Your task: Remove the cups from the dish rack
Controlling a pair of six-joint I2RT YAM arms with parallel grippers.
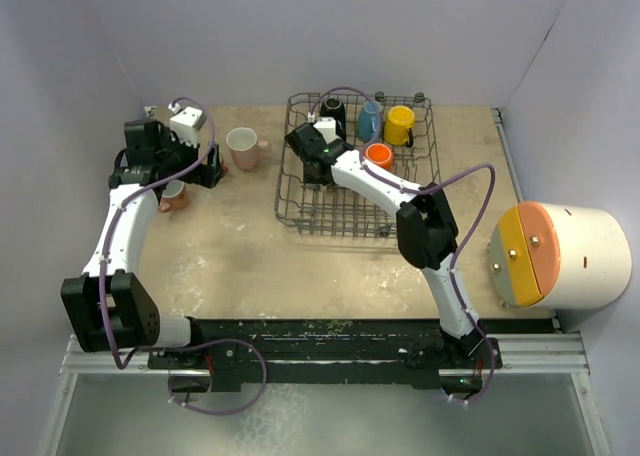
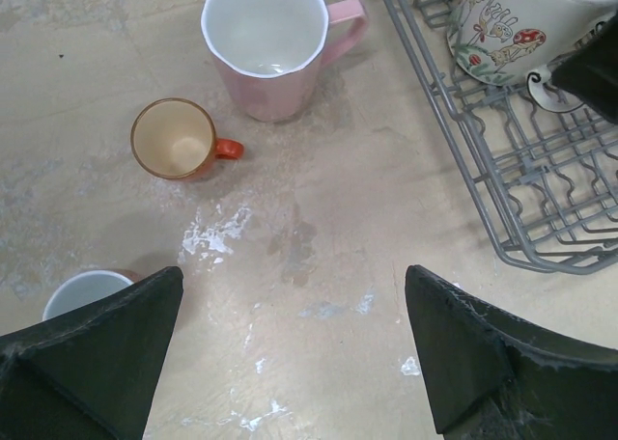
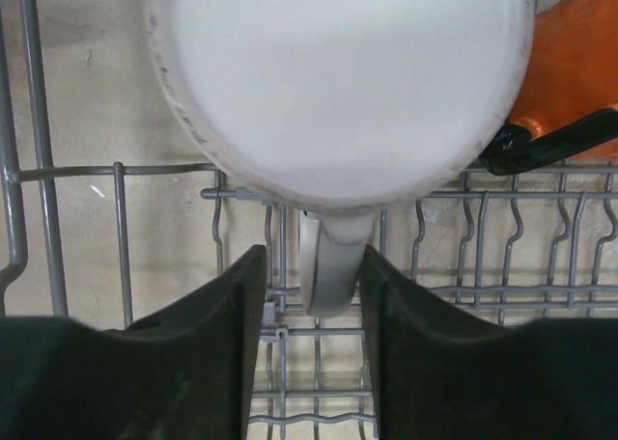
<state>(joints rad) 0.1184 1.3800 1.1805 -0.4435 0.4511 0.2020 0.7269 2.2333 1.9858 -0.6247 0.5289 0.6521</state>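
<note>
We see soft, even light from above in every view. Shadows beside the pink mug [image 2: 263,54] on the desk [image 2: 319,266] are short and faint. In the right wrist view the white mug [image 3: 338,73] fills the lens, pale, washed out and blurred, while the rack wires [image 3: 463,295] behind it stay sharp.

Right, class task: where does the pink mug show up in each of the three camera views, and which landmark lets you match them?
Top external: the pink mug stands upright on the table, just left of the dish rack, in the upper middle.
Left wrist: top centre, handle pointing right toward the dish rack.
Right wrist: not in it.
Shared landmark: the dish rack, whose wires also cross the right wrist view.
</note>
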